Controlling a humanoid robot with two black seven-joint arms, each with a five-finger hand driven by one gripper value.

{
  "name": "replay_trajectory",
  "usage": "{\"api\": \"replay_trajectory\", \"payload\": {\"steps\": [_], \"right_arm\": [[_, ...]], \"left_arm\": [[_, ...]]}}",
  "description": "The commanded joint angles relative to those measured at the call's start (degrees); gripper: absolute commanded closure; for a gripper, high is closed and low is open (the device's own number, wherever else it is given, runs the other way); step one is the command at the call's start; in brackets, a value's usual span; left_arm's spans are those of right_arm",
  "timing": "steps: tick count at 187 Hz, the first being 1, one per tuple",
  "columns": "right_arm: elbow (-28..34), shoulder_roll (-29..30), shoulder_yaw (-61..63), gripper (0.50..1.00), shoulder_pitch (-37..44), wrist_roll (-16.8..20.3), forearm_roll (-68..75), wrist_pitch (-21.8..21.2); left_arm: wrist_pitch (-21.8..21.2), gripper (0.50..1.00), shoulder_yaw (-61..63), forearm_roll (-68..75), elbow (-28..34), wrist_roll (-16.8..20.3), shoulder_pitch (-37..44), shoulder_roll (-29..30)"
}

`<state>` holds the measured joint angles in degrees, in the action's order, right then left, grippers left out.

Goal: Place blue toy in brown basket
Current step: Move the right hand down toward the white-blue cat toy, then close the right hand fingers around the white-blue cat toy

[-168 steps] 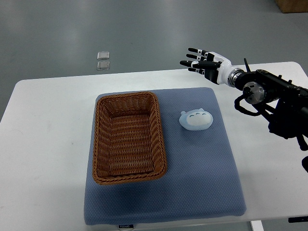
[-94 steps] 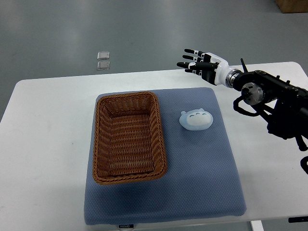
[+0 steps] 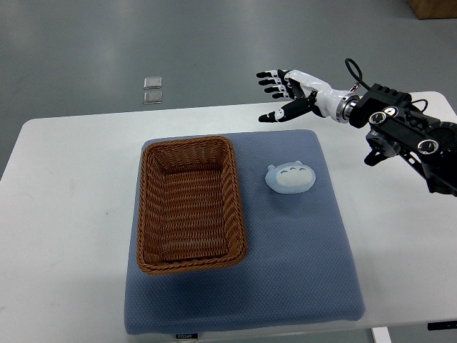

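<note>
The right arm [image 3: 421, 139] is cut off at the right edge.

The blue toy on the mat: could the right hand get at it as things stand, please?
Probably yes. The right hand is open above the table's far edge, and the blue toy lies alone on the mat, apart from the brown basket, nothing covering it.

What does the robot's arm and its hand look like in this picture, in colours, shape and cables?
Only the right arm shows. It is built of black, blocky segments with round silver joint caps, and a thin black cable loops above the wrist. A silver ring joins it to the right hand, which has a white shell and black fingers with small white patches along them.
</note>
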<state>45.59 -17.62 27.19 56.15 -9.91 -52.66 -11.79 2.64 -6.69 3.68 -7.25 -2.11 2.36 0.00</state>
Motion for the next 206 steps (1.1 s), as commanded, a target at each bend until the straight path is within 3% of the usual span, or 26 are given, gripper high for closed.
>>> {"api": "replay_trajectory", "payload": {"steps": [1,19,51,91,123,177,191,206], "right_arm": [[3.8,-3.2,-1.5,0.587,-0.4,-3.2,-10.5,-1.0],[7.9,-7.5,-5.0,0.587,-0.5,-7.2,-14.9,-1.1],[8.8,-10.1,-9.4,0.585,-0.1,-13.0,-15.5,-3.0],[9.7,-11.0,-13.0,0.585,-1.0,-13.3,-19.6,-1.8],[9.6,-10.6,-14.4,0.585,-3.6,-13.2,-20.3,3.4],[9.0,-10.3,-16.5,0.589,-4.9,-12.9,-20.8,8.6],[8.9,-10.2,-17.4,0.607,-4.9,-12.9,-20.8,9.4],[8.6,-10.2,-17.7,0.670,-5.3,-12.9,-20.9,9.7]], "left_arm": [[0.0,0.500,0.0,0.0,0.1,0.0,0.0,0.0],[0.0,0.500,0.0,0.0,0.2,0.0,0.0,0.0],[0.0,0.500,0.0,0.0,0.1,0.0,0.0,0.0],[0.0,0.500,0.0,0.0,0.1,0.0,0.0,0.0],[0.0,0.500,0.0,0.0,0.1,0.0,0.0,0.0],[0.0,0.500,0.0,0.0,0.1,0.0,0.0,0.0],[0.0,0.500,0.0,0.0,0.1,0.0,0.0,0.0],[0.0,0.500,0.0,0.0,0.1,0.0,0.0,0.0]]}}
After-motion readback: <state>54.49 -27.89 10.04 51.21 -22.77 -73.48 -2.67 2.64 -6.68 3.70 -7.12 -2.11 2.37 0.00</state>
